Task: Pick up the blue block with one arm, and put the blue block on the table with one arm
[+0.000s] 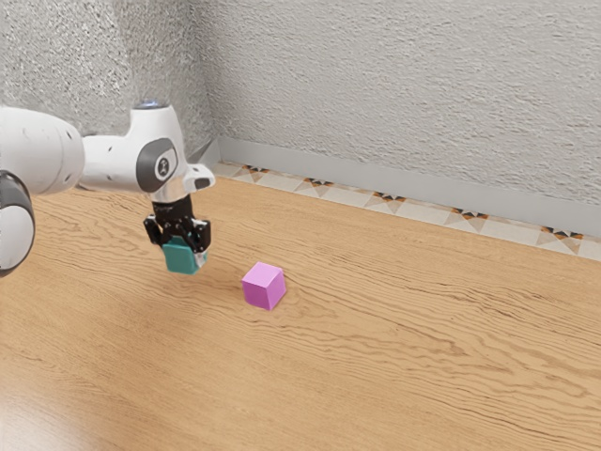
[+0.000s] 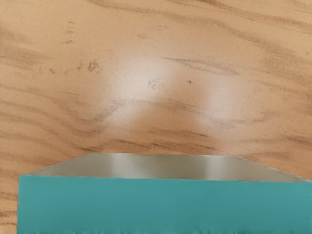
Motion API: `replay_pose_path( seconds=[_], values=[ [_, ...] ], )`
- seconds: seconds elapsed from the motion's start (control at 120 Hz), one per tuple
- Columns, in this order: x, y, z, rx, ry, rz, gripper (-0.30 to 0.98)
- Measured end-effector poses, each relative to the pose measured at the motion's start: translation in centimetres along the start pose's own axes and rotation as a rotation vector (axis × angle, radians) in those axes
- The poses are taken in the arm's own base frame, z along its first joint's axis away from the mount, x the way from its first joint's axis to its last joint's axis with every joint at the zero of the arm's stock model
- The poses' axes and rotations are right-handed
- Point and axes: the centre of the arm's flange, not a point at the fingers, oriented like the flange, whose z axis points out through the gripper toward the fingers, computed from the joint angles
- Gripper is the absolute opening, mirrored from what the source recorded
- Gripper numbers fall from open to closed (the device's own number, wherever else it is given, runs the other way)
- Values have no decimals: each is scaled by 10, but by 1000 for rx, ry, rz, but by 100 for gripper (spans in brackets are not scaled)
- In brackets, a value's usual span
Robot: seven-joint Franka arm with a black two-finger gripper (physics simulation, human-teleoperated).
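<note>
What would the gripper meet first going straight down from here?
The teal block is right at the gripper; beneath it, probably the wooden table. Can't tell if there's a gap under the block. The pink block looks off that line.

Far side: rough grey plaster walls (image 1: 404,85), corner toward the exterior view's left; plain grey baseboard (image 1: 376,178), patterned tile strip (image 1: 427,209) below. Surface (image 1: 376,366): brown wood, wavy grain, pale glare (image 1: 23,413) at near left.

Soft white glare on the wooden table (image 2: 141,80)
</note>
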Motion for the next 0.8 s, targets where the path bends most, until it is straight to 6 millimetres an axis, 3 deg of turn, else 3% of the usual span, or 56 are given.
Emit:
replay_pose_path(
  seconds=[0.25,0.308,0.408,0.475,0.55,0.717,0.8],
  values=[
    [0,1,-3,-13,5,42,60],
    [-6,12,-42,-24,57,69,62],
    [-54,46,-183,-72,206,151,64],
    [-89,65,-241,-81,251,209,66],
    [-107,84,-262,-74,243,260,66],
    [-128,126,-269,-50,197,356,68],
    [-139,137,-278,-22,195,391,68]
  ],
)
